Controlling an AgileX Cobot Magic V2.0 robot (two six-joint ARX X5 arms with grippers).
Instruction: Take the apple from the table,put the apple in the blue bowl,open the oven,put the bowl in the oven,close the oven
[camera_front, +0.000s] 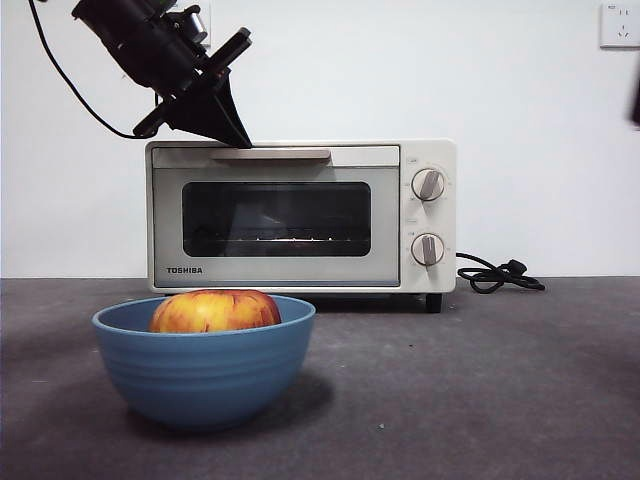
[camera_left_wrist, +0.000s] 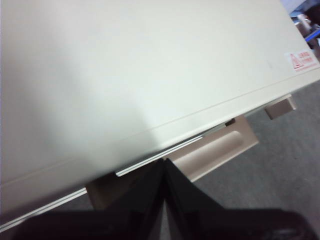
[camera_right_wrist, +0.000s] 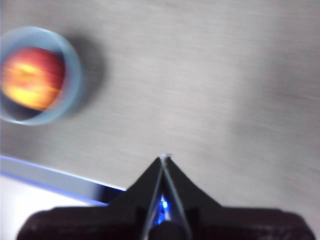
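The red and yellow apple (camera_front: 215, 311) lies inside the blue bowl (camera_front: 204, 372) on the dark grey table (camera_front: 480, 400), in front of the cream oven (camera_front: 300, 215). The oven door is closed. My left gripper (camera_front: 238, 138) is shut and empty, its tips just above the left end of the beige door handle (camera_front: 270, 154). The left wrist view shows that gripper (camera_left_wrist: 164, 162) over the oven top (camera_left_wrist: 140, 70) with the handle (camera_left_wrist: 215, 150) beyond it. My right gripper (camera_right_wrist: 165, 158) is shut and empty, high over the table, with the bowl (camera_right_wrist: 72, 80) and apple (camera_right_wrist: 32, 77) off to one side.
A black power cord (camera_front: 495, 275) lies coiled on the table right of the oven. Two knobs (camera_front: 428, 185) sit on the oven's right panel. A white wall with a socket (camera_front: 620, 22) stands behind. A table edge (camera_right_wrist: 50, 172) shows in the right wrist view.
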